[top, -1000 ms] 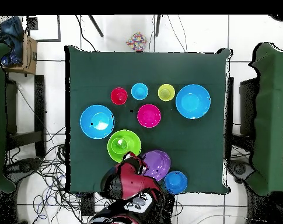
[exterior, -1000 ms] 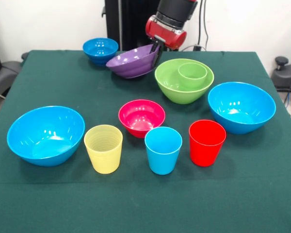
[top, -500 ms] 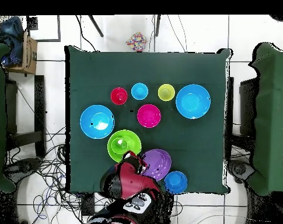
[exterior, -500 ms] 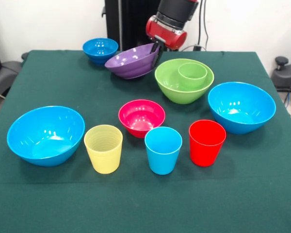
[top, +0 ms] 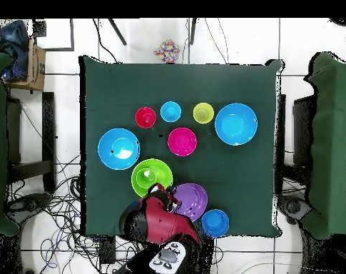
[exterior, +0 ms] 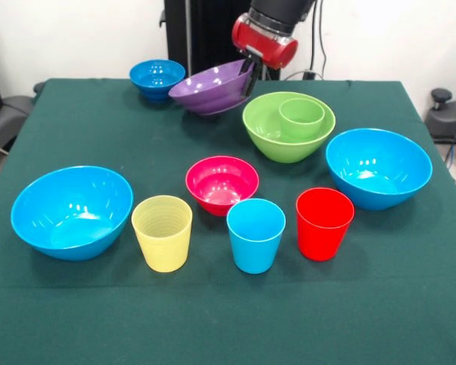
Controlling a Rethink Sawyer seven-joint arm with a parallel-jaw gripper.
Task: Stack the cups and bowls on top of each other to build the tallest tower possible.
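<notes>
Purple bowl point(exterior: 213, 86) now lifted clear of the tablecloth point(exterior: 99, 319), higher than half a second ago and tilted, rim pinched on its right side by the gripper point(exterior: 248, 74), which is clamped on that rim. Means the pick has succeeded and the carry toward the tower comes next, judging by the short gap to the lime-green bowl point(exterior: 288, 125) just beside it. Green cup point(exterior: 302, 117) already sitting inside that lime-green base, so two pieces placed and the rest still loose.

Everything else unmoved: small dark blue bowl point(exterior: 157, 77) behind and to the left of the purple one, pink-red bowl point(exterior: 222, 183) mid-table, two large light blue bowls point(exterior: 71, 211) at either side, and along the front the pale yellow cup point(exterior: 162, 232), light blue cup point(exterior: 255, 234) and red cup point(exterior: 324, 223).

Front view alone shows the lift off the cloth and the tilt. From overhead, height unreadable, with the arm point(top: 160, 222) covering part of the purple bowl point(top: 192, 201); shown there instead, a thin strip of bare cloth between the purple bowl and lime-green bowl point(top: 151, 178), and the dark blue bowl point(top: 215, 222) right by the table edge.
</notes>
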